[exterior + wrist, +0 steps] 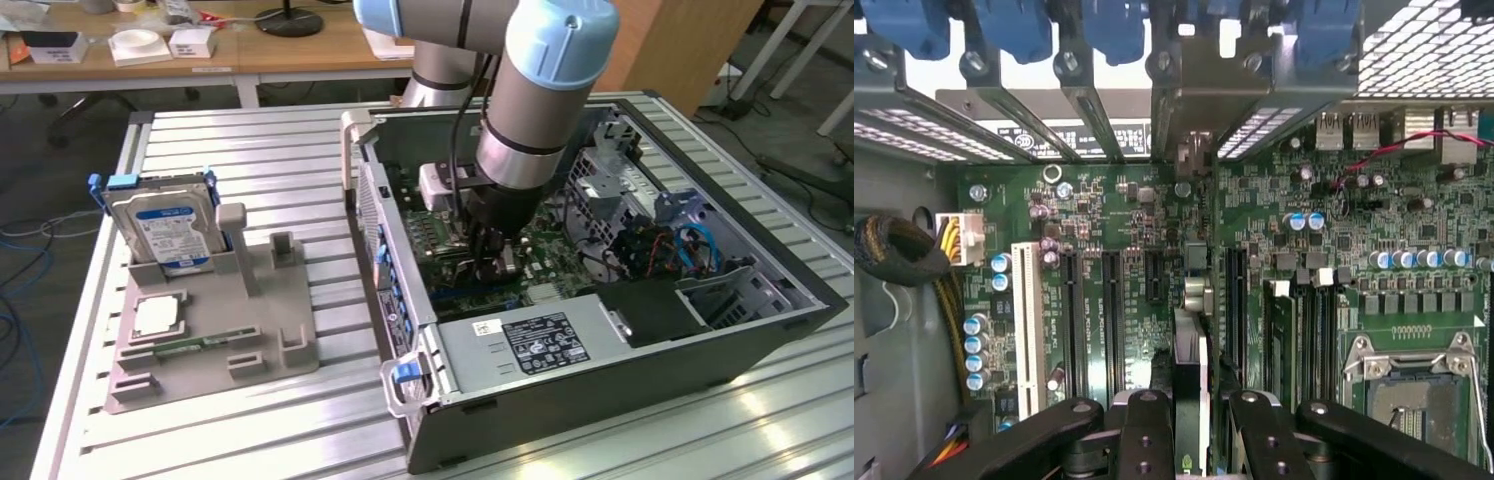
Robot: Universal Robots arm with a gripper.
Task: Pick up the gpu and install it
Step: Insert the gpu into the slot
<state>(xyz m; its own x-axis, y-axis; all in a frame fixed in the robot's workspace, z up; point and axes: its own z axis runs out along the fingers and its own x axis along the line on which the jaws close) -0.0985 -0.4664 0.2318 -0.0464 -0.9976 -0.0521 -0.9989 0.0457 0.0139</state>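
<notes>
Black fingers (1144, 430) of the gripper (1189, 425) pinch the gpu (1191, 330), a thin card held on edge, low over the green motherboard (1374, 220) inside the computer case (747, 320). It hangs above the long black slots (1109, 310). If the card is tilted or off line, it could miss its slot and scrape the board.

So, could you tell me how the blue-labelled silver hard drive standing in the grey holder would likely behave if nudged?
The blue-labelled silver hard drive looks rigid and probably heavy for its size. It stands upright on edge in the grey holder, so it may tip rather than slide.
</notes>
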